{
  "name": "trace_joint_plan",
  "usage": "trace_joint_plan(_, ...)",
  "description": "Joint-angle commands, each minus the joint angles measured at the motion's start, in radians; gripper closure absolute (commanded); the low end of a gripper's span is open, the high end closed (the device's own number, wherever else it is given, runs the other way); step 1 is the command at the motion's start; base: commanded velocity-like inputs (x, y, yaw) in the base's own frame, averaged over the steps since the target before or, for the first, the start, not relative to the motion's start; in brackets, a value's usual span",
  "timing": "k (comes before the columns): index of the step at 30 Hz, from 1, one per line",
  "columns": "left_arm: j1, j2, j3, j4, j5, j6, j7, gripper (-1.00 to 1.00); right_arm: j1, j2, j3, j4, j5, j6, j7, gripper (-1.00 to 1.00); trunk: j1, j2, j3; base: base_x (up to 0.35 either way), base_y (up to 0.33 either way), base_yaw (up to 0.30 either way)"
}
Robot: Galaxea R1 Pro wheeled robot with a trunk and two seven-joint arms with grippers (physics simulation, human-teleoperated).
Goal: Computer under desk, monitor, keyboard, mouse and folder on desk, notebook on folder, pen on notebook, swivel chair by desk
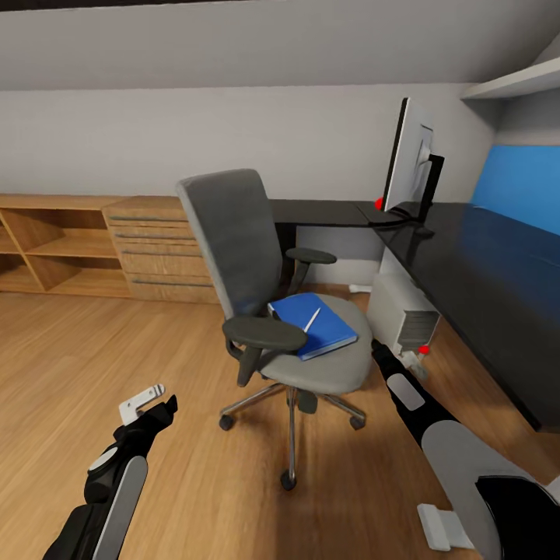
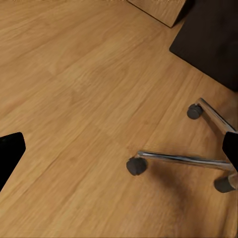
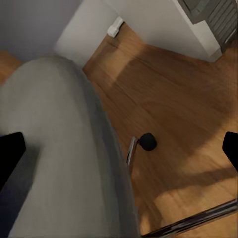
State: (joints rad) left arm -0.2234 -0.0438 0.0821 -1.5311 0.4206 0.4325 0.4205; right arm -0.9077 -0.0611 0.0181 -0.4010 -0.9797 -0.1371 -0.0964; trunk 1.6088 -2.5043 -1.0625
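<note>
Head view: chair (image 1: pixel 268 295) at centre, turned towards the worktop (image 1: pixel 482 264) on the right. Folder (image 1: pixel 313 324) on the seat, with a pen (image 1: pixel 312 319) on it. Monitor (image 1: pixel 408 159) already on the worktop; computer (image 1: pixel 404 311) under it. Keyboard, mouse and notebook unplaced, judging from this view; most of the task left. Left pincer (image 1: pixel 148 404) at lower left, empty, apparently apart. Right pincer (image 1: pixel 379 348) at the seat's right edge; opening impossible to tell here.

Left wrist view: bare floor (image 2: pixel 74 99), chair base (image 2: pixel 183 159) at right. Dark fingertips (image 2: pixel 10 153) at opposite edges, wide apart, holding nothing.

Right wrist view: grey seat (image 3: pixel 54 153) on the left, computer (image 3: pixel 210 15) at upper right. Fingertips (image 3: pixel 10 148) wide apart, gripping nothing.
</note>
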Motion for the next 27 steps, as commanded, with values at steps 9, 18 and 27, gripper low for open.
trace_joint_plan(9,-0.001,-0.001,0.001,-0.001,0.01,0.002,0.006,-1.0,0.0,0.0,0.002,0.001,-0.007,-0.002,-0.003,-1.0,0.0,0.0,-0.001,0.265,0.0,0.0)
trace_joint_plan(18,-0.001,0.0,0.001,-0.001,0.01,0.003,0.006,-1.0,0.0,0.0,0.002,0.003,-0.008,-0.001,-0.003,-1.0,0.0,0.0,-0.001,0.077,0.0,0.0)
trace_joint_plan(27,-0.001,0.0,0.001,-0.001,0.01,0.003,0.006,-1.0,0.001,0.0,0.002,0.005,-0.011,-0.001,-0.004,-1.0,0.0,0.0,-0.001,0.09,0.0,0.0)
